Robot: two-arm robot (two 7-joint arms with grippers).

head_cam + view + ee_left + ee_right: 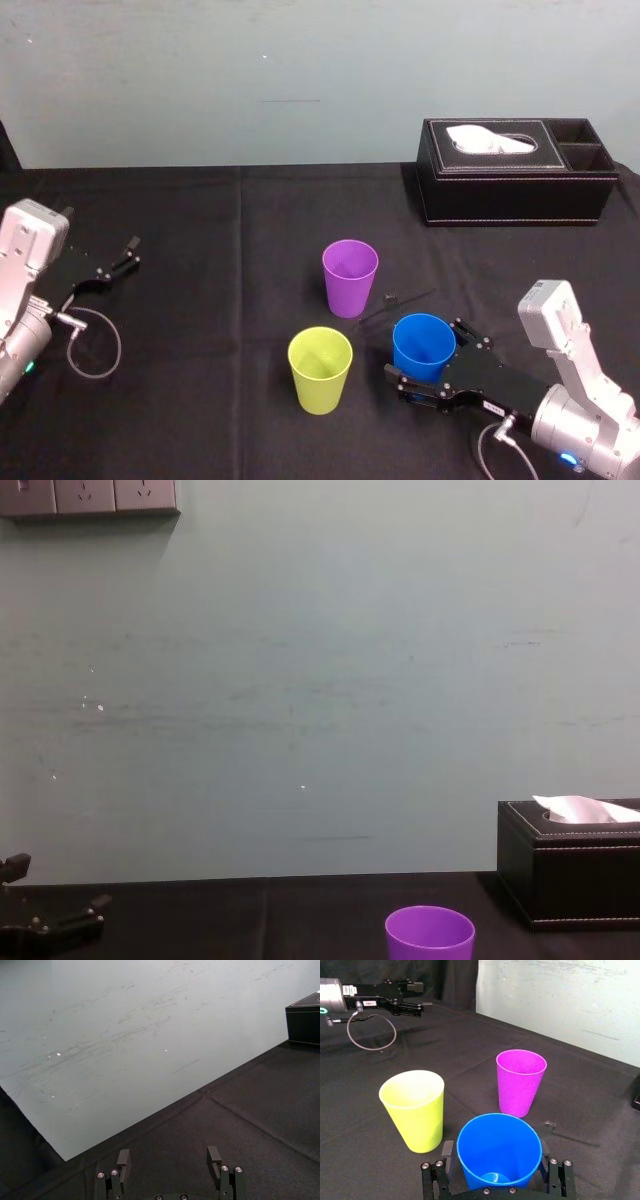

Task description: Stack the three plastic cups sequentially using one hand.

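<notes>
Blue cup (499, 1152) stands upright within the right gripper (428, 352), which reaches in low from the near right; jaws open, cup not clamped. Yellow-green cup (415, 1110) is near on its left and purple cup (520, 1082) just beyond, both upright and apart. Left gripper (169, 1154) is parked far left, jaws spread.

We see black leather tissue box (515, 172) at far right of bench (200, 220), upright, white tissue (488, 140) poking from top slot. Two open compartments (585, 143) at box's right end. Black cloth covers bench. Small dark thin item (392, 298) lies mid-bench; we cannot tell its kind. Pale green wall (250, 70) behind, socket plate (90, 497) high on left.
</notes>
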